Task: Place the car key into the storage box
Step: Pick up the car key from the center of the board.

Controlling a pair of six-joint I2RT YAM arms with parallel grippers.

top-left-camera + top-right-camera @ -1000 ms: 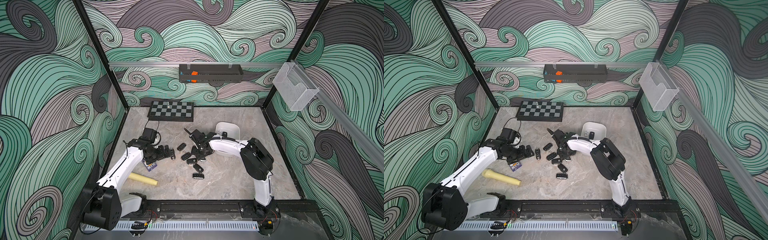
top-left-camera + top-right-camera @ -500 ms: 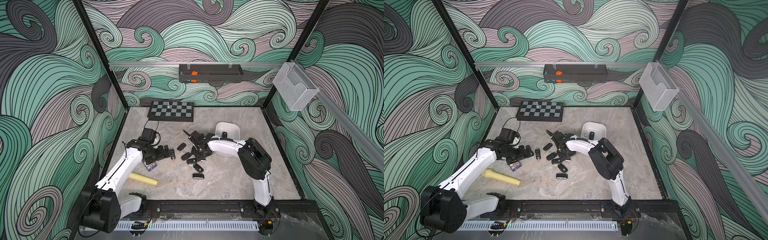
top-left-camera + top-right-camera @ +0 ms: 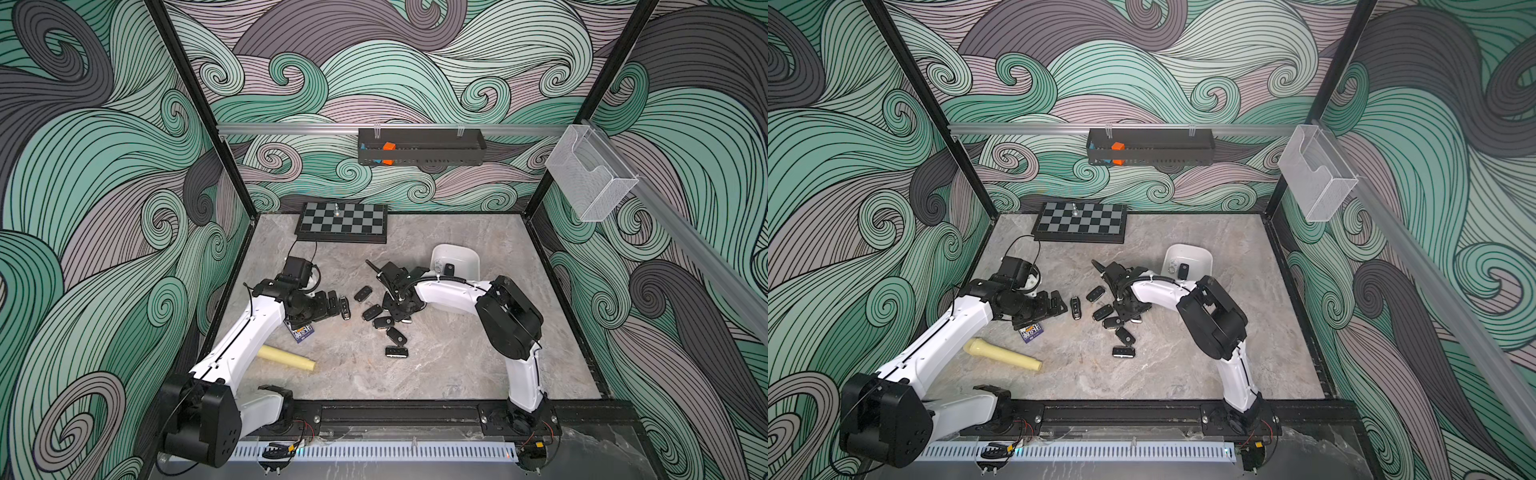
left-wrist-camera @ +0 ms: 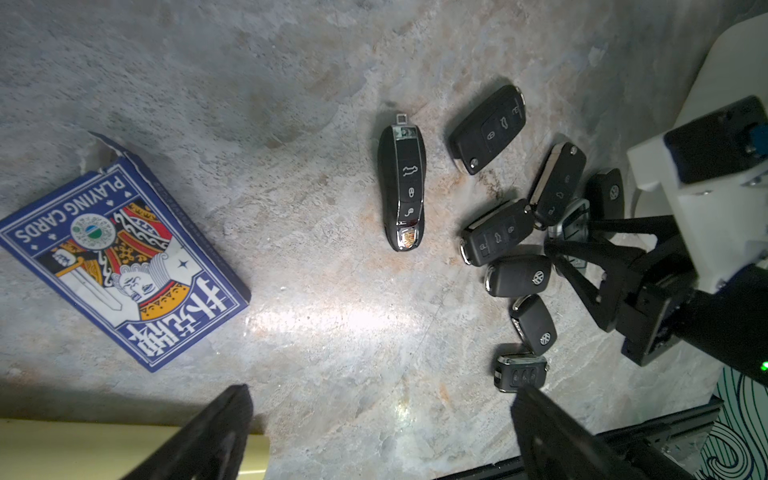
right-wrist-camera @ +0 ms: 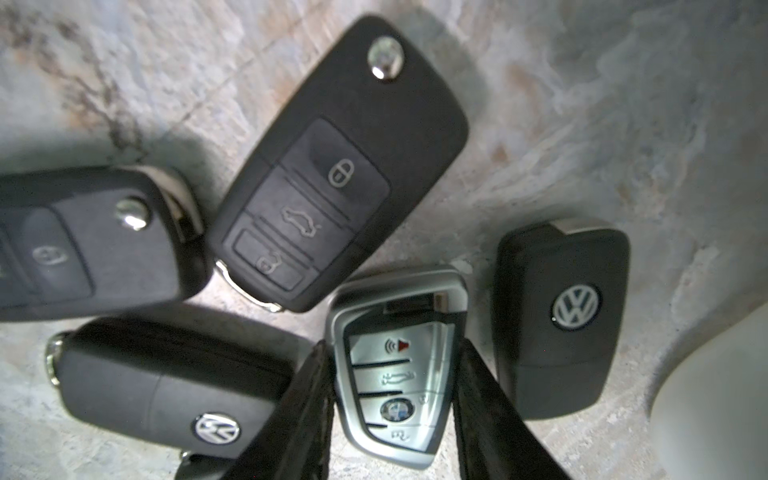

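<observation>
A silver car key [image 5: 399, 365] lies on the stone tabletop among several black key fobs [image 3: 382, 322]. My right gripper [image 5: 392, 349] stands over it, one finger pressed against each long side, so it is shut on the key. In the left wrist view the same gripper [image 4: 573, 245] reaches down into the pile. The white storage box [image 3: 469, 259] sits just behind the right arm with a black fob lying inside; it shows in both top views [image 3: 1200, 255]. My left gripper [image 4: 382, 390] hovers open and empty beside a slim black key [image 4: 402, 187].
A blue playing-card box [image 4: 120, 257] and a yellow flashlight [image 3: 286, 358] lie near the left arm. A chessboard [image 3: 341, 222] rests at the back wall. A black tray [image 3: 419, 146] and a mesh basket [image 3: 590, 176] hang on the walls.
The right gripper's fingers have drawn in against the silver key, and the right arm has shifted slightly over the pile. The left arm has shifted slightly too.
</observation>
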